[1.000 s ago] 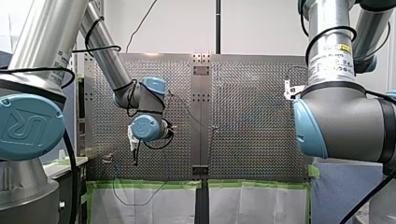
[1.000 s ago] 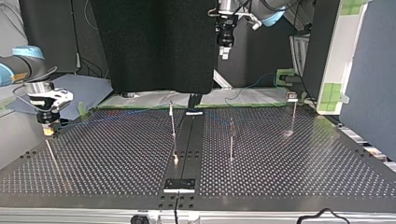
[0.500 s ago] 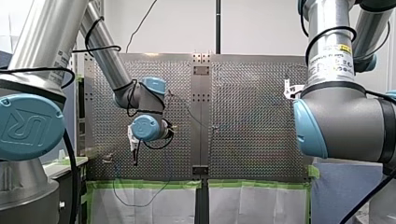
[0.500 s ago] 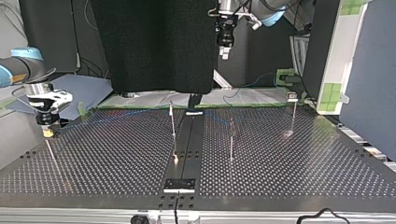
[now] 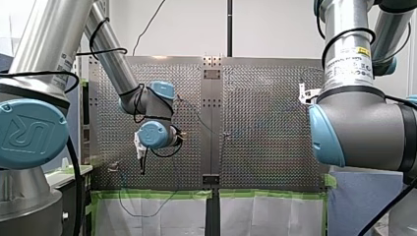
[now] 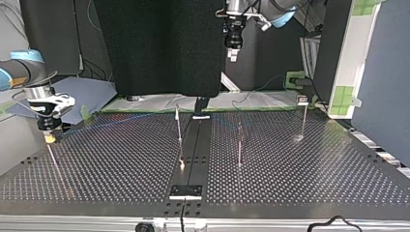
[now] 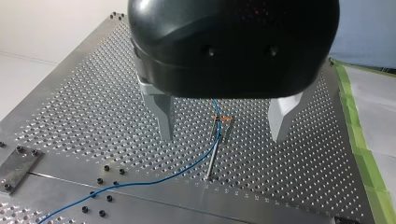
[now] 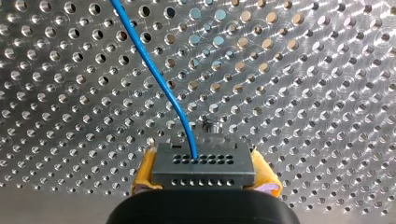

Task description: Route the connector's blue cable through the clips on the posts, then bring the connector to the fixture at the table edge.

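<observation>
Well, from here the job looks partly done. In the left wrist view the blue cable [image 7: 140, 182] comes across the perforated surface [image 7: 84, 116] and climbs to the clip [image 7: 222, 119] on top of a thin post [image 7: 214, 154]. I judge it to be caught there, so at least one clip is threaded.

My left end effector [image 7: 223, 134] hangs well above that post. Its metal fingers [image 7: 164, 119] are spread wide and hold nothing.

The connector [image 8: 204, 164] has reached its fixture. My right end effector [image 8: 205, 176] has it clamped between yellow pads [image 8: 145, 169], low over the holes, and the cable leaves the connector's top face. In the top view that end effector [image 6: 48, 137] sits at the far left, just above another post [image 6: 54, 162]. I'd guess that post carries the fixture for the connector. The carry to the table edge is already made.

The views divide the evidence:
- **Right wrist view:** only this one shows the grip on the connector.
- **Left wrist view:** only this one shows the cable at a clip.
- **Top view:** it gives the layout of the posts, but the cable there is only a faint line. I cannot tell from it how many clips are filled.
- **Front view:** the arms block most of the work.
</observation>
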`<state>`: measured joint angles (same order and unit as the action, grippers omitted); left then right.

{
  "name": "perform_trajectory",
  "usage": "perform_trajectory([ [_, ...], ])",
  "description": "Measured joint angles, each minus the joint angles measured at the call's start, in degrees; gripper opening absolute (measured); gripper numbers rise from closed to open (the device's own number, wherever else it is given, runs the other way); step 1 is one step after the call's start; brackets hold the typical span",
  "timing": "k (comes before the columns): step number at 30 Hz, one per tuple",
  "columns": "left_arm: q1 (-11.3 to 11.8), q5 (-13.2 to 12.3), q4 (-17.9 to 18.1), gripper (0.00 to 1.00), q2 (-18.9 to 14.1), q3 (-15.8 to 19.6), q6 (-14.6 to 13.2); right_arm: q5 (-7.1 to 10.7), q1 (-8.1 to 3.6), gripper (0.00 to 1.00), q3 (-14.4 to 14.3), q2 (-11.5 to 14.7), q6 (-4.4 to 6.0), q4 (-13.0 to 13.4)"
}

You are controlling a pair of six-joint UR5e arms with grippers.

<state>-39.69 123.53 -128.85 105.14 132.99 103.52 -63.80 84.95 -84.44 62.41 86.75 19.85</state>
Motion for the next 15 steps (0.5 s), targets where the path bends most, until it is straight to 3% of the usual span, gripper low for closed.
perform_trajectory([
  [15, 0.1, 0.0, 0.0, 1.0, 0.0, 0.0, 0.0, 0.06, 0.17, 0.0, 0.2, -0.2, 0.22, 0.9],
])
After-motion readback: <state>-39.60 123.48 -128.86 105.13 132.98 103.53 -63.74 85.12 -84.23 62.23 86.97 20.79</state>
